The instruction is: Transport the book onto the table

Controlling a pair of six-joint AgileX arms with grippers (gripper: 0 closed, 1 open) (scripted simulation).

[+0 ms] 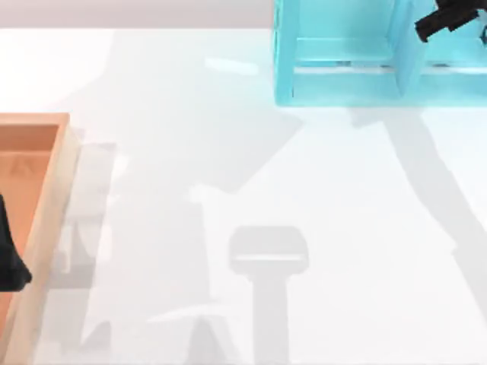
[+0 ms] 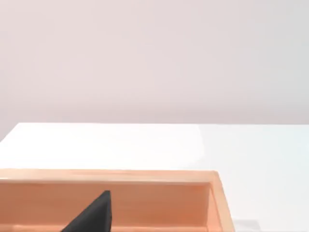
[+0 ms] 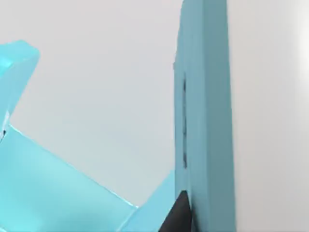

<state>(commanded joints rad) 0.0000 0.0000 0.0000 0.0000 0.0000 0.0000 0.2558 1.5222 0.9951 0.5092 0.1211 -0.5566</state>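
Book (image 3: 205,121) upright in the turquoise shelf unit (image 1: 342,76) at the tabletop's (image 1: 228,190) far right, right pincer (image 1: 445,21) beside it, finger spread untellable; left pincer (image 1: 11,262) parked over wooden tray (image 1: 46,220), likewise untellable; transport not begun, I judge.

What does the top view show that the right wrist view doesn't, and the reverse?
The top view alone gives the wooden tray at the left of the table, with the left gripper over it. The right wrist view alone gives a close look at the teal book. Both share the turquoise shelf unit and the right gripper at it.
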